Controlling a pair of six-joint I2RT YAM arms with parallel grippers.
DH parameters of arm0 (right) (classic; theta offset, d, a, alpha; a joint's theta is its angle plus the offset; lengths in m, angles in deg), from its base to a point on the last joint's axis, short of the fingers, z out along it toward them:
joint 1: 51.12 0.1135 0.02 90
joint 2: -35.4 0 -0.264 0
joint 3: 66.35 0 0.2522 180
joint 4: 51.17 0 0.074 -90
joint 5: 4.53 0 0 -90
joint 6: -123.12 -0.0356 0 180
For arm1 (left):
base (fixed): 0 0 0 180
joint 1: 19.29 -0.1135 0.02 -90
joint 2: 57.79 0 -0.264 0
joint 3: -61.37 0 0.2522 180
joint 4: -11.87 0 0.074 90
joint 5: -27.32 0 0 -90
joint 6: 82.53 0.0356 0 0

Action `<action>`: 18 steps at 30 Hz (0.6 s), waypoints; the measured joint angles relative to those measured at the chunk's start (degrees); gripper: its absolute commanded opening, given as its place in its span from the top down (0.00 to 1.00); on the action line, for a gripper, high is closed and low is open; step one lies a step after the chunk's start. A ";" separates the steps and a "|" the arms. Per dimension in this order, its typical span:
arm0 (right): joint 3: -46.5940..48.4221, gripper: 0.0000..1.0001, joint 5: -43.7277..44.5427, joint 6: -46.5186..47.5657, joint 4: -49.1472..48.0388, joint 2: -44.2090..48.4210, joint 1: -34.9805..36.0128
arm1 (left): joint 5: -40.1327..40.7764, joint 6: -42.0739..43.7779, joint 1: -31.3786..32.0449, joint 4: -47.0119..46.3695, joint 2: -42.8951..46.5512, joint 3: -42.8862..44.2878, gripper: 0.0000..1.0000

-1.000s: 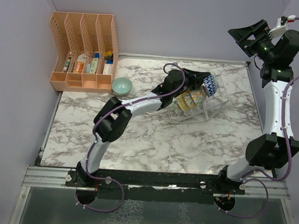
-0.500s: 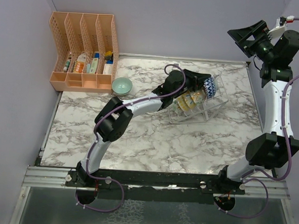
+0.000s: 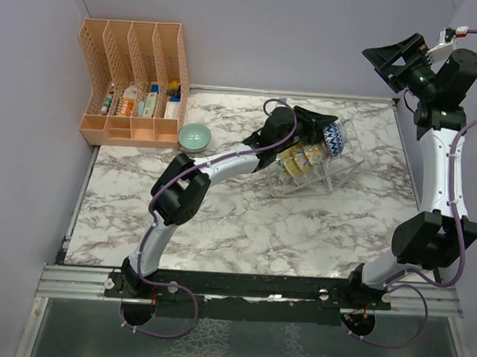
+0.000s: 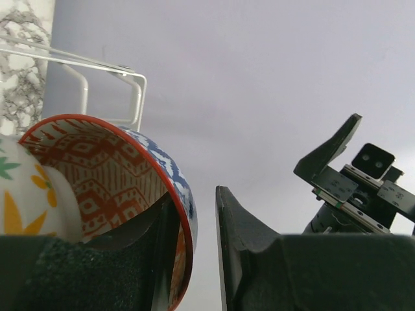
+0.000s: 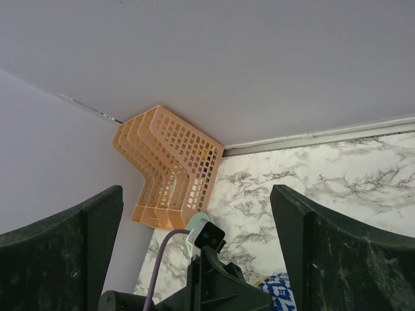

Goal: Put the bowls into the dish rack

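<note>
Only up close: red-patterned bowl (image 4: 97, 175) interior.

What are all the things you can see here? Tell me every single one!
Table: one, white-and-grey marble, under everything.
Organizer: one, orange plastic, table's far left corner.
Small items: several, mixed colours, inside the organizer; too small to name.
Teal bowl: one, pale teal, on the table beside the organizer.
Dish rack: one, clear wire, far middle of the table.
Red-patterned bowl: one, red inside, blue-and-white outside, standing at the rack's right end.
Flowery bowls: yellow-patterned, in the rack; count unclear.
Left gripper: black, jaws straddling the red-patterned bowl's rim.
Right gripper: black, jaws wide open, raised far right.
</note>
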State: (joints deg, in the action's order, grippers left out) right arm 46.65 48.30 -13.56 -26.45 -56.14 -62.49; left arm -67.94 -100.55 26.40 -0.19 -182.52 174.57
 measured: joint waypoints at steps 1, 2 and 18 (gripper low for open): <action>0.00 0.04 -0.02 0.00 0.00 0.00 0.00 | -0.20 0.11 0.00 0.46 0.00 0.02 0.69; 0.00 0.04 -0.02 0.00 0.00 0.00 0.00 | -0.37 0.24 -0.20 0.92 0.00 0.02 0.69; -2.05 0.04 -0.68 -0.02 -0.74 0.00 0.00 | -2.60 4.57 -1.16 8.79 1.84 -1.73 0.60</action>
State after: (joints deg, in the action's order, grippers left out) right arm 44.60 47.62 -13.58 -27.19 -56.14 -62.49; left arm -70.54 -95.99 25.24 8.59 -180.68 172.85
